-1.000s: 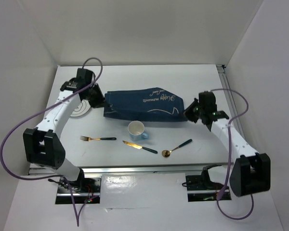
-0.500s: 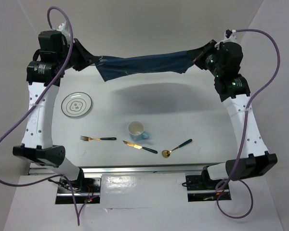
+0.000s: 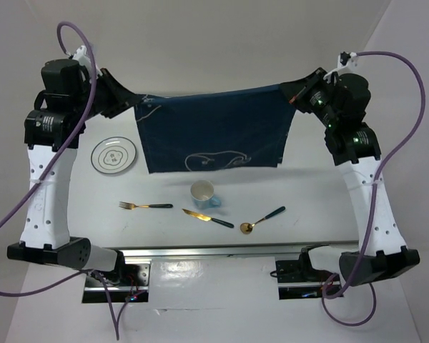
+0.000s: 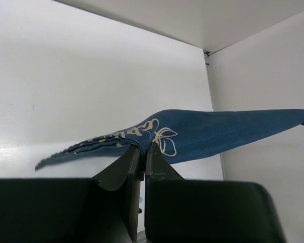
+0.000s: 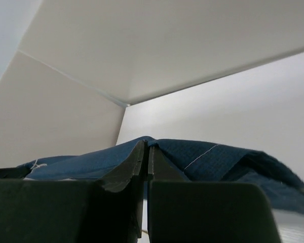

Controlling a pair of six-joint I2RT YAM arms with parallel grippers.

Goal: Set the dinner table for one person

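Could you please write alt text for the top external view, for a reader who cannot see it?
A navy blue placemat hangs stretched in the air above a white table, the left gripper pinching one top corner and the right gripper the other. On the table lie a plate, fork, mug, knife and spoon.

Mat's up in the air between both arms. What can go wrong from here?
1. The left pincer and right pincer each pinch only a top corner of the placemat; a slip would drop that side.
2. The mug, knife and fork lie close to the hanging hem; laying the cloth down toward them might drape over them or tip the mug.
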